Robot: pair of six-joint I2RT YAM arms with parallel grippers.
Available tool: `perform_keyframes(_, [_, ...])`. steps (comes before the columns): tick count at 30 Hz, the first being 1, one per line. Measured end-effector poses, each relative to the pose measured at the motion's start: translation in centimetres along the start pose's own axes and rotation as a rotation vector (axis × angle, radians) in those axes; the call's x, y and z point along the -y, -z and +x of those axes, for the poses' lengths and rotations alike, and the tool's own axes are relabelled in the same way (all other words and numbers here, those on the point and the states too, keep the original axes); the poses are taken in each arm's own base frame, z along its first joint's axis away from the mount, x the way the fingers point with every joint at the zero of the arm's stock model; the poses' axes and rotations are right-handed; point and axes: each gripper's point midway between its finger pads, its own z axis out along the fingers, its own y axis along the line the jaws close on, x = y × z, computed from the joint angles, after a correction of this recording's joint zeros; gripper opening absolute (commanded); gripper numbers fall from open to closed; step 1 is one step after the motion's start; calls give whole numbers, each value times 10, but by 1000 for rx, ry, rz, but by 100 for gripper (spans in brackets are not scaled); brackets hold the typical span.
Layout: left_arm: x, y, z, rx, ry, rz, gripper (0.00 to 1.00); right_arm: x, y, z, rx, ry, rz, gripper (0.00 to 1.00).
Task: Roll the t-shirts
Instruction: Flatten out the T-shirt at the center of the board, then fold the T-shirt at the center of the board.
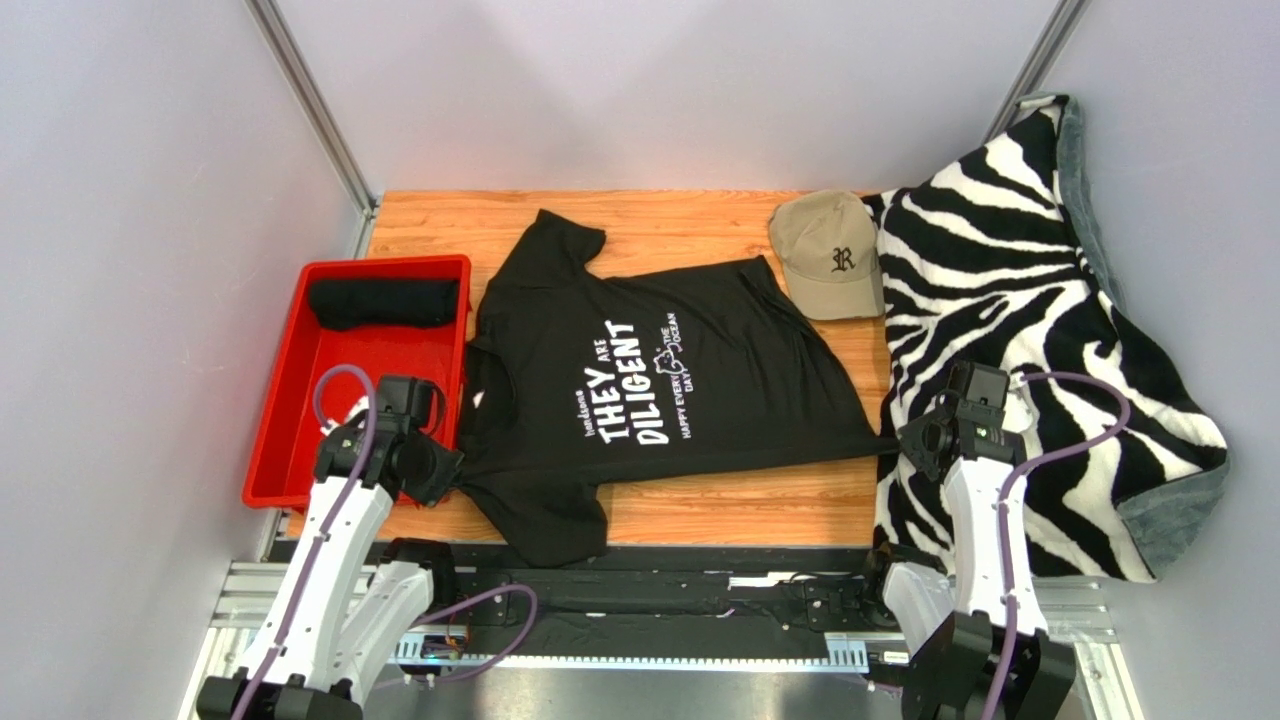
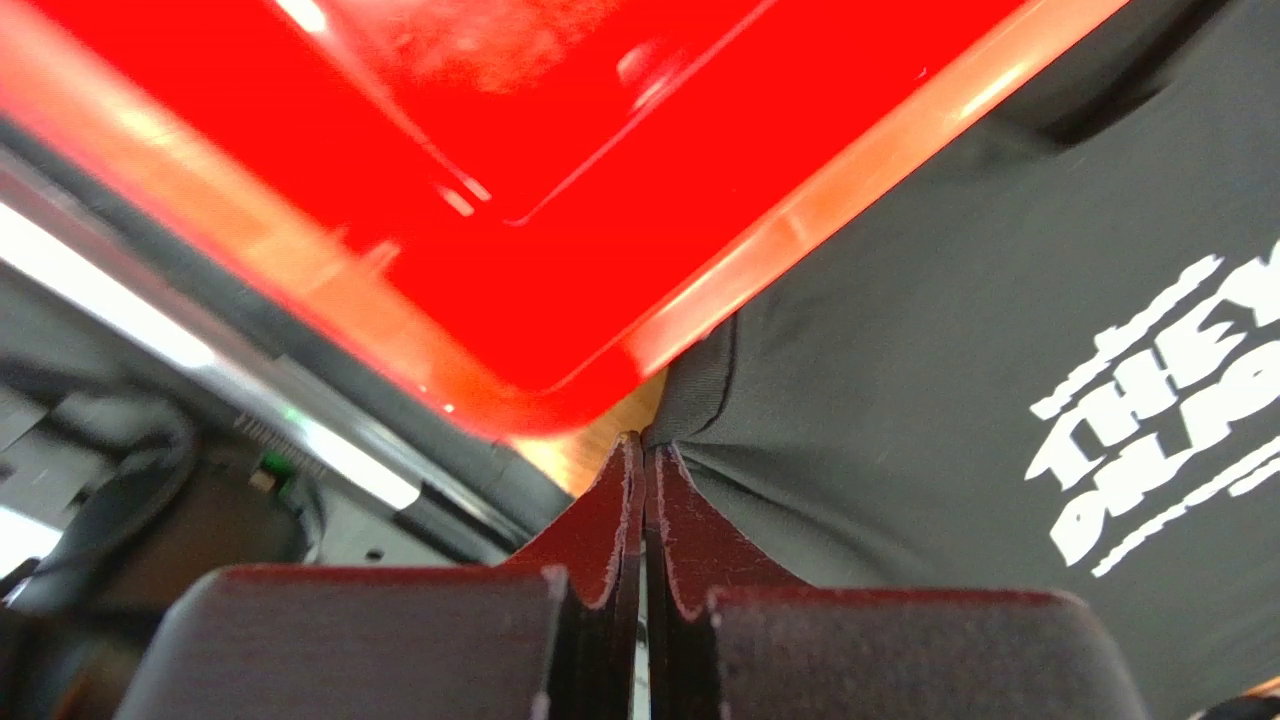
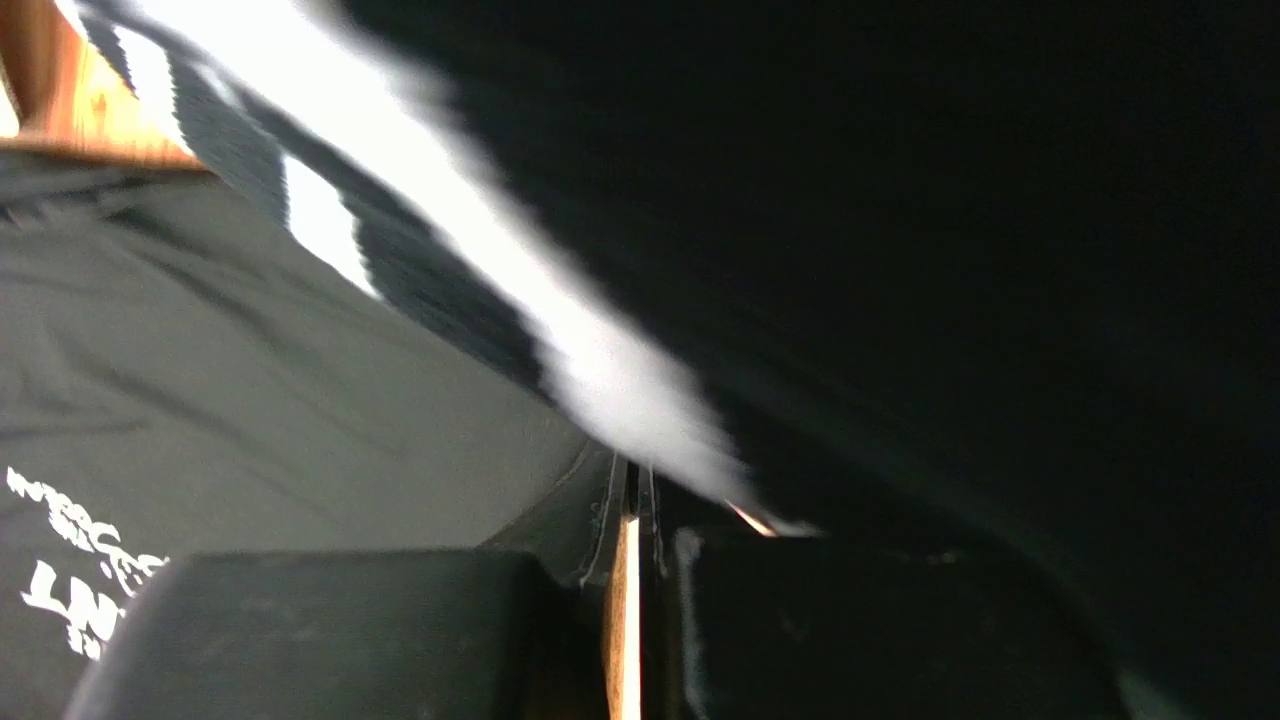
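Pinching opposite edges of the smooth black t-shirt with white lettering, spread flat mid-frame on the grained wooden tabletop, we clamp cloth in our left gripper beside the glossy red plastic tray and in our right gripper against the zebra-striped plush blanket. A rolled black t-shirt lies in the tray.

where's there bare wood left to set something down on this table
Bare table along the far edge between the t-shirt sleeve and the cap, and along the near edge beside the zebra blanket. The middle and right are covered.
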Motion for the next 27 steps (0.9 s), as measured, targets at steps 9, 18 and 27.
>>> perform_keyframes(9, [9,17,-21,75,-54,15,0,-12,11,4,0,16,-71,0])
perform_keyframes(18, [42,-33,-35,10,-226,-124,0,-68,-28,24,-104,213,-115,0])
perform_keyframes(27, [65,-41,-55,42,-279,-143,0,-109,-43,12,-79,281,-138,0])
